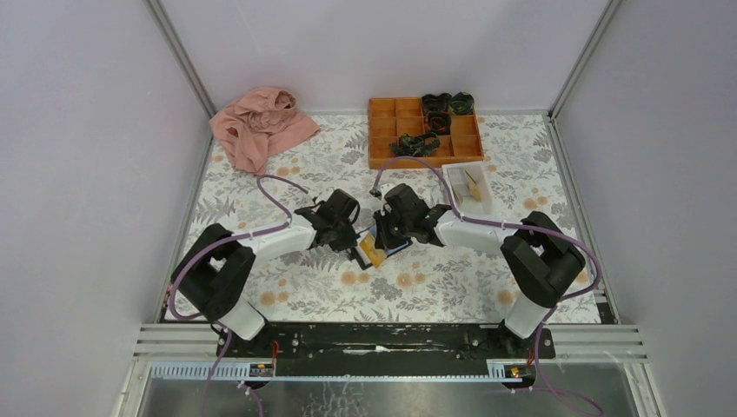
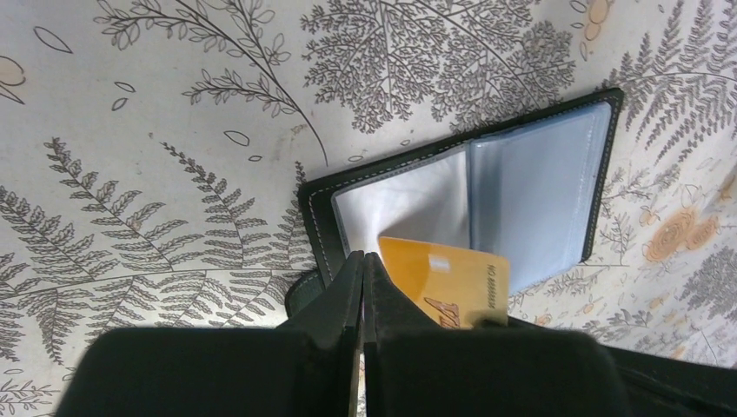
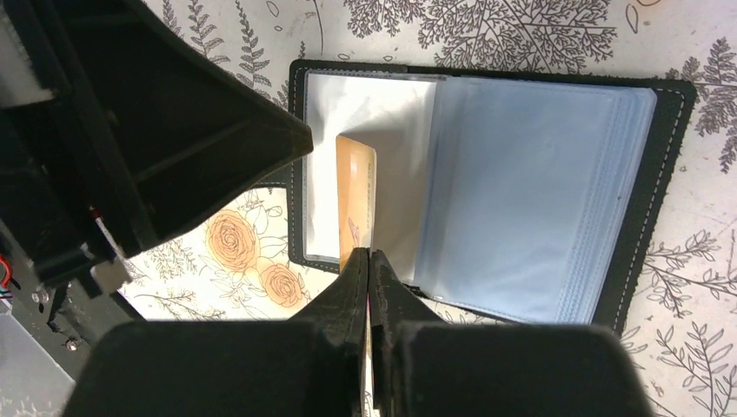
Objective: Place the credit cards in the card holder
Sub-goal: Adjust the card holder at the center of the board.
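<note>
**A:** So, where's the card on your feed?

**B:** I've got one orange-yellow credit card (image 2: 443, 280) tilted over the open card holder (image 2: 539, 187). Its leading end is on the pale clear pocket, on the half of the holder nearer the left arm. I can't tell whether that end is inside the sleeve or only lying on it. The stacked light-blue pockets on the other half are bare.

**A:** And who has it?

**B:** My right gripper (image 3: 368, 256). Its jaws are pinched together on the card's trailing end, which disappears between the fingertips.

**A:** The left one?

**B:** My left gripper (image 2: 363, 261) has its jaws pressed fully together with nothing between them. Its tips are at the holder's stitched black edge, just beside the card's corner. I can't tell if they're touching the card itself.

**A:** What's around the holder?

**B:** It lies flat on the fern-print table cover (image 1: 304, 287), between the two grippers. Beyond it on the right arm's side is a small white tray (image 1: 469, 188). Further back is an orange compartment tray (image 1: 387, 130) with dark coiled pieces (image 1: 420, 142) in several cells. A crumpled pink cloth (image 1: 259, 126) sits well away from the holder, at the far left corner.
</note>
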Tool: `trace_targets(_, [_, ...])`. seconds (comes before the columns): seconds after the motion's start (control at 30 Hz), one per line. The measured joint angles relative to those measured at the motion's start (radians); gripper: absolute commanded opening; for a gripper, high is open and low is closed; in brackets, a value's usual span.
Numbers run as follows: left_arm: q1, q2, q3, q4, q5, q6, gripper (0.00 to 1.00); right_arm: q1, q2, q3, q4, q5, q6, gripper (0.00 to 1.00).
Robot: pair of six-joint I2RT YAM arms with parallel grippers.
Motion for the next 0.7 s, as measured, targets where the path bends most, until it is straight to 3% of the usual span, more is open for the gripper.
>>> trace_targets(0.7, [-0.003,0.043,0.000,0.002,-0.015,-0.022,0.00,-0.048,-0.081,-0.017,-0.105,0.046,-0.023,0.00])
